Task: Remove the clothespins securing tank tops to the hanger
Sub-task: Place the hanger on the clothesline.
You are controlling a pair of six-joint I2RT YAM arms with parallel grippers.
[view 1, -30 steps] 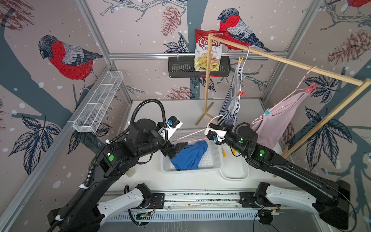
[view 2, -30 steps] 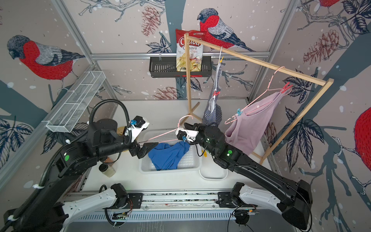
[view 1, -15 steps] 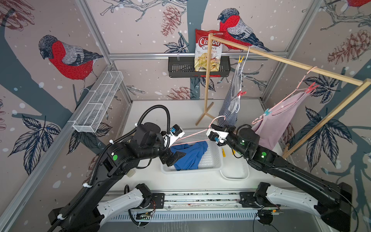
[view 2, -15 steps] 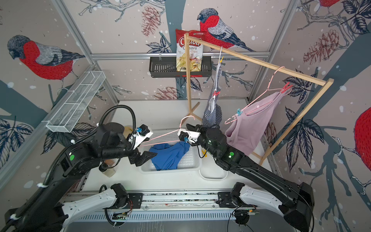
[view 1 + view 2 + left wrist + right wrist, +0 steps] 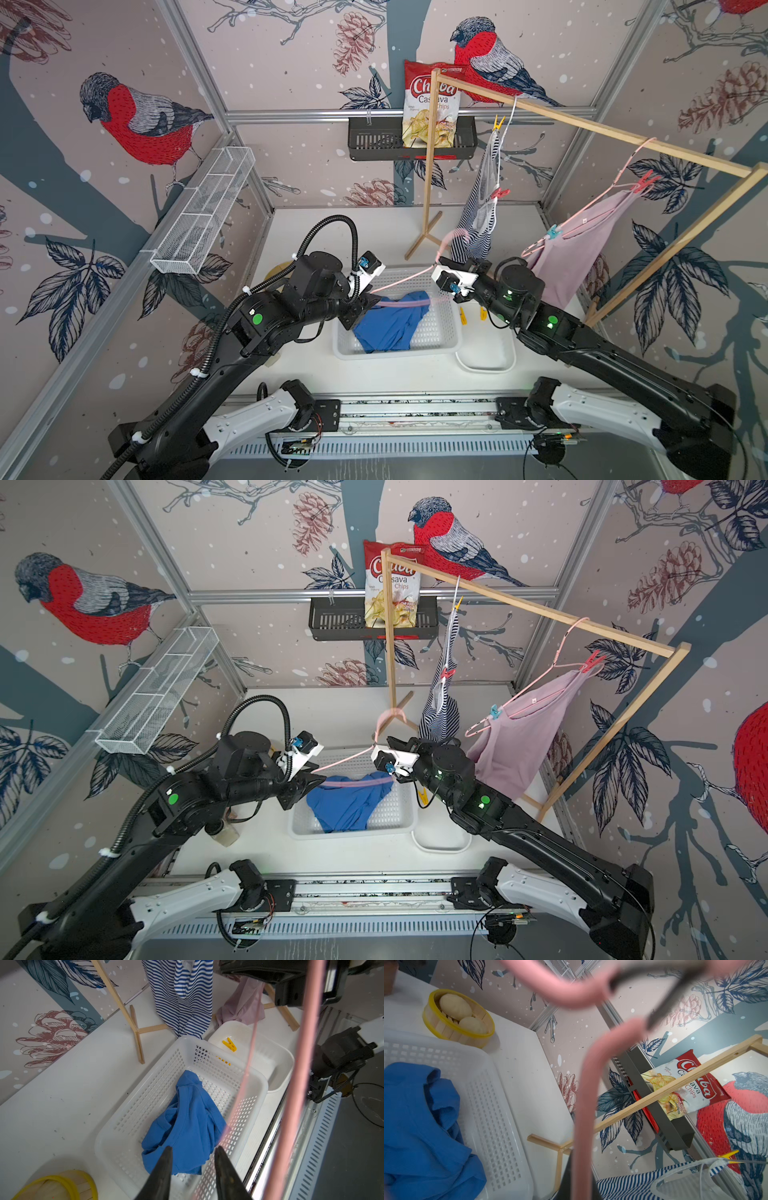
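Observation:
My right gripper [image 5: 445, 262] [image 5: 578, 1178] is shut on an empty pink hanger [image 5: 405, 279] [image 5: 583, 1105] held over the white basket [image 5: 440, 336]. The blue tank top [image 5: 388, 328] [image 5: 187, 1122] lies crumpled inside. My left gripper [image 5: 365, 301] [image 5: 193, 1148] hovers at the hanger's left end, jaws narrowly apart with the hanger between them. On the wooden rack [image 5: 582, 124] the striped tank top [image 5: 478, 224] carries a yellow clothespin [image 5: 497, 123] and a red one [image 5: 500, 193]. The mauve tank top [image 5: 573, 257] carries a red clothespin [image 5: 646, 181] and a teal one [image 5: 552, 232].
Loose yellow clothespins [image 5: 229, 1044] lie in a white tray [image 5: 486, 353] right of the basket. A bamboo steamer with buns [image 5: 456, 1018] stands left of the basket. A chips bag [image 5: 430, 108] sits in a black wall shelf, and a wire basket [image 5: 203, 212] hangs on the left wall.
My left arm has lowered its gripper at the hanger's left end, and its jaws have narrowed. My right gripper keeps hold of the pink hanger.

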